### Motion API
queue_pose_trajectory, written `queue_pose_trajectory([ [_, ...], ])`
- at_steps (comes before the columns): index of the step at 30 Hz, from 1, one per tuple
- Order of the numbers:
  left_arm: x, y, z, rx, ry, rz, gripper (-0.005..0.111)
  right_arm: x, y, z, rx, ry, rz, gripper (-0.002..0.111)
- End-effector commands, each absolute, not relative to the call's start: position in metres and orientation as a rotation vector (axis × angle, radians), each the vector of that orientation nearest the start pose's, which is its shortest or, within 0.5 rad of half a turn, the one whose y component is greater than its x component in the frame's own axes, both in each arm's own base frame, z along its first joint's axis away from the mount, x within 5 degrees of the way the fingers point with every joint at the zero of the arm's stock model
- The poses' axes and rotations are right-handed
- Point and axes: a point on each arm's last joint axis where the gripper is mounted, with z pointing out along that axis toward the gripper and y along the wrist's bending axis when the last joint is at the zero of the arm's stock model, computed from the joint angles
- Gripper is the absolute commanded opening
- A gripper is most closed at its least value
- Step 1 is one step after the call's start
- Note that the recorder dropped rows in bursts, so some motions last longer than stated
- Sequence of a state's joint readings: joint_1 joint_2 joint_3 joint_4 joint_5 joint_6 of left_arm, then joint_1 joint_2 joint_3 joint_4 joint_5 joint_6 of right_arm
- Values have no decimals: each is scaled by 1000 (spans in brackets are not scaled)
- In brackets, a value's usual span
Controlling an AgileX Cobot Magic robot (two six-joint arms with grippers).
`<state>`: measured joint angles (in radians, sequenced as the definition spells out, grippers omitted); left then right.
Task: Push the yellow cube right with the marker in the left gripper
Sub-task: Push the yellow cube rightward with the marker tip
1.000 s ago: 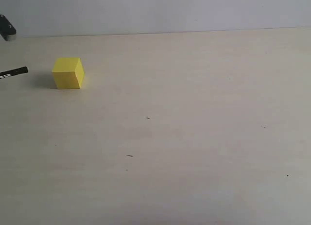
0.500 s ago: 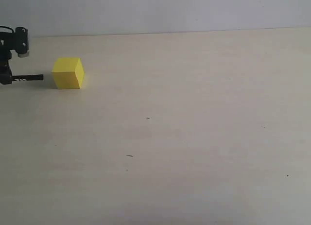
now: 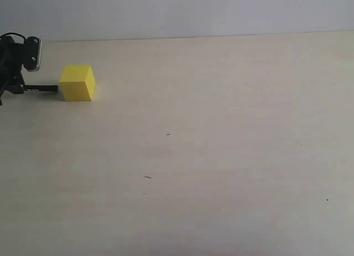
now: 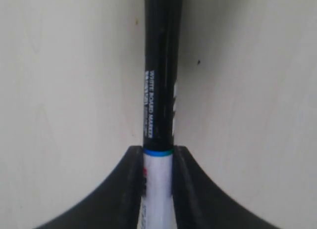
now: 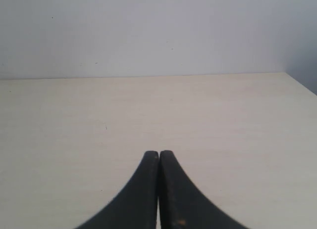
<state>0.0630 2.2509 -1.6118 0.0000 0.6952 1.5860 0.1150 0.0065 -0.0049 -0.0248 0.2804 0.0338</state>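
Note:
The yellow cube (image 3: 78,83) rests on the pale table at the far left of the exterior view. My left gripper (image 3: 16,85) enters from the left edge, shut on the marker (image 3: 41,88), whose black cap end is just short of the cube's left face. In the left wrist view the marker (image 4: 161,90) runs straight out from between the two black fingers (image 4: 131,189), clamped on its white barrel; the cube is out of that view. My right gripper (image 5: 158,155) shows only in its own wrist view, fingers pressed together and empty.
The light wooden table (image 3: 221,145) stretches to the right of the cube, marked only by a few small dark specks (image 3: 168,134). A pale wall (image 3: 177,12) bounds the table's far edge.
The left gripper has come in from the left edge, carrying the marker rightward until its black tip is just short of the cube's left face. The cube has not shifted.

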Motion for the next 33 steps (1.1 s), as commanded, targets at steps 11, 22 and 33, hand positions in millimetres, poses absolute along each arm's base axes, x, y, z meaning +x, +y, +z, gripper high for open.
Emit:
queue_pose_trajectory([
  [11, 456, 55, 122, 1847, 2132, 194, 0, 55, 6, 189, -89, 1750, 87, 0],
  [22, 455, 55, 127, 1889, 2110, 124, 0, 55, 6, 189, -89, 1750, 87, 0],
  [33, 454, 55, 129, 1906, 2114, 99, 0, 55, 6, 189, -89, 1750, 87, 0],
])
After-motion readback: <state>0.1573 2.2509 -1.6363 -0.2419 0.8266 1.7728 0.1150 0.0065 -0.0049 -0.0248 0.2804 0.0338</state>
